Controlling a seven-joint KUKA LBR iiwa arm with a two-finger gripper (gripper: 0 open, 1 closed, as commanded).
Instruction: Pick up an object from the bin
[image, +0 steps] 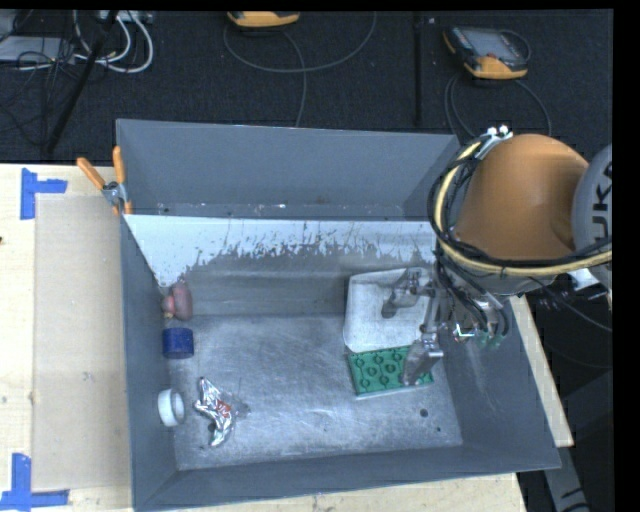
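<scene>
grey bin (300, 445). white square slab (372, 308) just behind the green studded plate (378, 374), seemingly touching it. gripper (426, 362) sits low at the plate's right edge, so the plate lies to its left, long axis roughly left-right. spread or pressed together: cannot tell. blue cap (178, 343) well left of the plate.

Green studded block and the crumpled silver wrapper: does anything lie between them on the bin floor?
Nothing. In the camera view the bin floor between the green block and the wrapper is bare, just scuffed metal.
</scene>
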